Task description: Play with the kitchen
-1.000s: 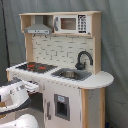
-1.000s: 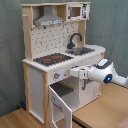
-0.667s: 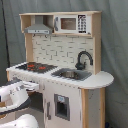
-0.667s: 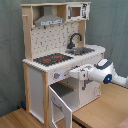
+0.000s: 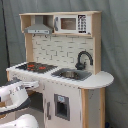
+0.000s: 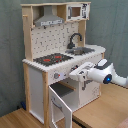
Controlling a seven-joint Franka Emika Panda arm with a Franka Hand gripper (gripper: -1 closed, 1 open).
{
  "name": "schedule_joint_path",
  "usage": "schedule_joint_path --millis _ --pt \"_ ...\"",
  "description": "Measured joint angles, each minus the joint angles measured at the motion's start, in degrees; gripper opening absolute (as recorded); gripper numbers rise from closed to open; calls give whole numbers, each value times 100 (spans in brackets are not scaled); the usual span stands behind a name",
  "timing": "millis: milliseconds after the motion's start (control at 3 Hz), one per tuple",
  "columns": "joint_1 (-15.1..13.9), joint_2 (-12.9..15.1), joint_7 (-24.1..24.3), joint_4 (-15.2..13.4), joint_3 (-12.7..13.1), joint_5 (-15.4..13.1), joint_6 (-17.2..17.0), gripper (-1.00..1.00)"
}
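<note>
The white arm (image 6: 107, 74) reaches in level from the second exterior view's right, wrist held straight. Its gripper (image 6: 74, 75) points toward that view's left; I can't make out the fingers. In the first exterior view the arm (image 5: 15, 95) shows low at left.

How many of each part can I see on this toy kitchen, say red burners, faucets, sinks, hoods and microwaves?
Red burners: 2
Black faucet: 1
Sink: 1
Grey hood: 1
Microwave: 1
Open cupboard door: 1
Total: 7
</note>
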Motion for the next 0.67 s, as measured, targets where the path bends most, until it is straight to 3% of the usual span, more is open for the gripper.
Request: schedule_joint_path --millis 333,667 --pt "0 2 -442 11 -2 25 -1 -100" --pt "0 2 -441 12 -3 37 -1 100"
